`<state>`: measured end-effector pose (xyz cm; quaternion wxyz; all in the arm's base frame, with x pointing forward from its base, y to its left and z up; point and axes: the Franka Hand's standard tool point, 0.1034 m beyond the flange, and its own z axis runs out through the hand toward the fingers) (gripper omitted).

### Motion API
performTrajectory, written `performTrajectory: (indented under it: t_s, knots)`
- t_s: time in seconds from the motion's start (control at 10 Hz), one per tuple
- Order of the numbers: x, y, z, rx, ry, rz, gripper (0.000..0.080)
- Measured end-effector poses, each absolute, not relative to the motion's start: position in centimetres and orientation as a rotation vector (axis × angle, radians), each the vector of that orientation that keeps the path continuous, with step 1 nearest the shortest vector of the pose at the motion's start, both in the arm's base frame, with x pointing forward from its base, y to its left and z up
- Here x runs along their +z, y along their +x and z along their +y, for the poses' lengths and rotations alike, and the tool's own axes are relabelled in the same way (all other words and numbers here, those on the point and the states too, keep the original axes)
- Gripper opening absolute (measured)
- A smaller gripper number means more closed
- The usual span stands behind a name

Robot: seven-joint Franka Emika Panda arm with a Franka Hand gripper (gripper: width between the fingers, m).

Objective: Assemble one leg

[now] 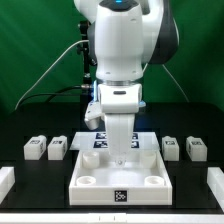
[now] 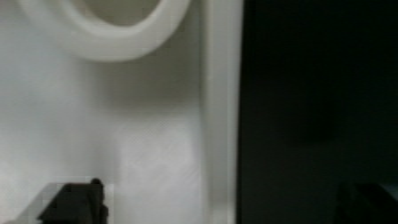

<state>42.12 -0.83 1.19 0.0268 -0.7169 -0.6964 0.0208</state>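
Leg (image 1: 58,147) sits untouched beside the tabletop (image 1: 92,168), over which the gripper (image 1: 121,157) hangs wide apart, empty.

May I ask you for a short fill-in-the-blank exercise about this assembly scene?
1. In the exterior view, ____ small white legs stand on each side of the tabletop.
2. The jaws hang ____ over the tabletop, holding nothing.
3. The wrist view shows a ____ socket in the tabletop.
4. The table is ____.
Missing words: two; open; round; black.
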Motion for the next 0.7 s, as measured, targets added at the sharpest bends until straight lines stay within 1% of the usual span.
performTrajectory:
  t_s: [0.1,0.2,0.3,0.4,0.5,0.6,0.7]
  knots:
    - [1.23,42.14,-0.78,0.064,-2.219,-2.147,0.0649]
    - [1.19,42.11,-0.77,0.065,-2.219,-2.146,0.0559]
    - [1.17,42.09,-0.79,0.066,-2.219,-2.145,0.0559]
    - [1.16,42.08,-0.79,0.066,-2.219,-2.145,0.0357]
    - [1.15,42.07,-0.79,0.066,-2.219,-2.145,0.0357]
    - [1.14,42.07,-0.79,0.066,-2.218,-2.145,0.0180]
    - [1.17,42.12,-0.79,0.064,-2.219,-2.146,0.0180]
